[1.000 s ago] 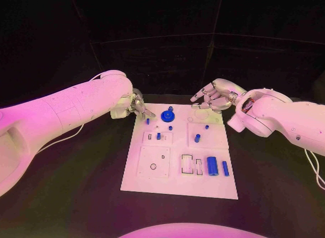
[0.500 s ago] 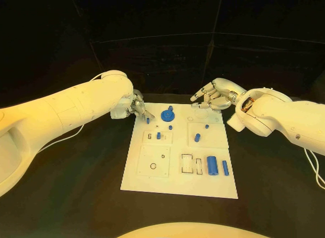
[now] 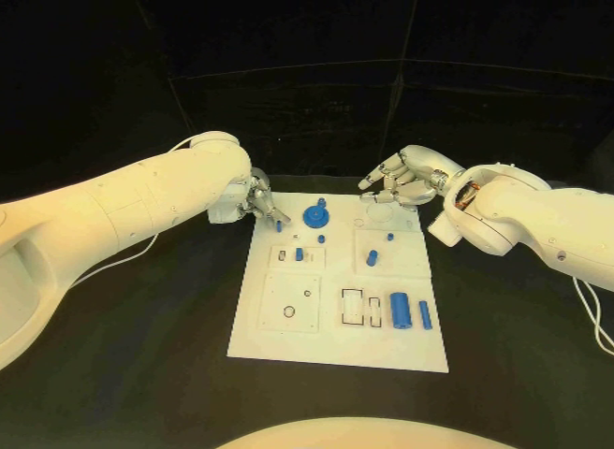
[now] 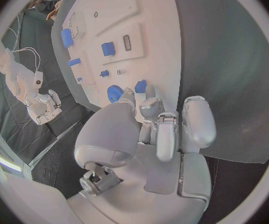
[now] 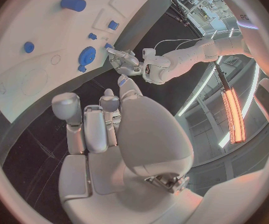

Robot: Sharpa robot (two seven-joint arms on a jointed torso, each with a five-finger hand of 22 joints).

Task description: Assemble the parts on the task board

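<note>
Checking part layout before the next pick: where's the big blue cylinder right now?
In the head view the large blue cylinder lies on the white task board, on its near right part, between a rectangular cut-out and a thinner blue rod.

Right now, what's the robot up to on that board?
It is assembling small blue parts on the white board. The left hand hovers by a small blue peg at the board's far left corner, beside the round blue gear. The right hand hovers over the far right corner, fingers curled, holding nothing. A blue cylinder lies nearer the robot.
</note>
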